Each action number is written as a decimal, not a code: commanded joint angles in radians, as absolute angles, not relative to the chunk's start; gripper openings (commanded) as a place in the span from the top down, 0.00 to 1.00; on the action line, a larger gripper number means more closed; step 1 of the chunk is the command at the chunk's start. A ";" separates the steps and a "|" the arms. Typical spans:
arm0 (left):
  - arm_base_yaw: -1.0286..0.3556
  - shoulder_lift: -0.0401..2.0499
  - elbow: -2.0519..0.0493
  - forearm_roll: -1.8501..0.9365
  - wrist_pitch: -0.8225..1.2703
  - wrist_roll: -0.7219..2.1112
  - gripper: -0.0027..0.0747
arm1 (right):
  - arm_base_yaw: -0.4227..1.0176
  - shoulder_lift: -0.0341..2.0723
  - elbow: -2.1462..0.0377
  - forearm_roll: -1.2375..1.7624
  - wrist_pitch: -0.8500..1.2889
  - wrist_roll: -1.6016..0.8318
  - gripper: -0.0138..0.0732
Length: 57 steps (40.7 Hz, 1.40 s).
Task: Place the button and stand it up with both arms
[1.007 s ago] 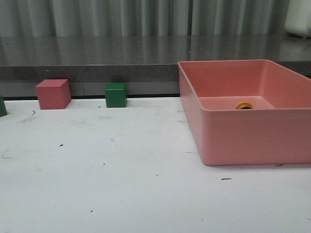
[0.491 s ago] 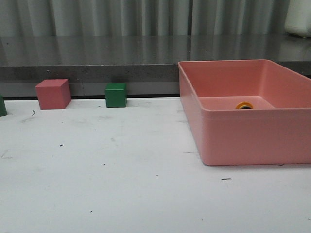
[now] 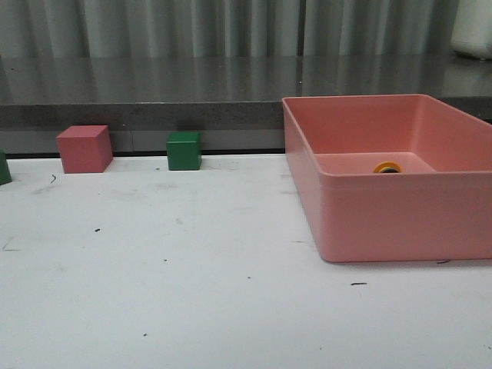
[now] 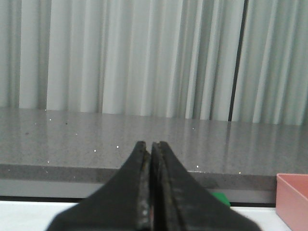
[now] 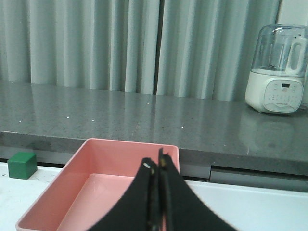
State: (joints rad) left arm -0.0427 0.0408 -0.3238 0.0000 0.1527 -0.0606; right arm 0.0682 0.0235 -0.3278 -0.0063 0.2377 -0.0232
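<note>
The button (image 3: 387,167) lies inside the pink bin (image 3: 384,219) at the right of the table; only its yellow cap shows above the bin's front wall. Neither arm appears in the front view. In the left wrist view my left gripper (image 4: 150,145) is shut with nothing between its fingers, held above the table and facing the grey counter. My right gripper (image 5: 155,163) is likewise shut and empty, hovering in front of the pink bin (image 5: 57,190); its fingers hide the button in that view.
A pink cube (image 3: 84,148) and a green cube (image 3: 184,151) stand at the table's back edge, another dark green object (image 3: 4,167) at the far left. The grey counter (image 3: 154,92) runs behind. A white appliance (image 5: 278,77) stands on the counter at right.
</note>
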 commanded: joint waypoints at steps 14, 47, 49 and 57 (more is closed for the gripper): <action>-0.050 0.406 -0.637 -0.011 0.359 -0.065 0.99 | 0.069 0.384 -0.639 -0.007 0.464 -0.029 0.98; -0.050 0.627 -0.635 0.007 0.376 -0.065 0.59 | 0.069 0.659 -0.639 -0.007 0.532 -0.029 0.43; -0.050 0.627 -0.635 0.007 0.374 -0.065 0.46 | 0.069 0.659 -0.639 -0.007 0.532 -0.029 0.31; -0.050 0.627 -0.635 0.007 0.371 -0.065 0.26 | 0.069 0.659 -0.639 -0.007 0.534 -0.029 0.17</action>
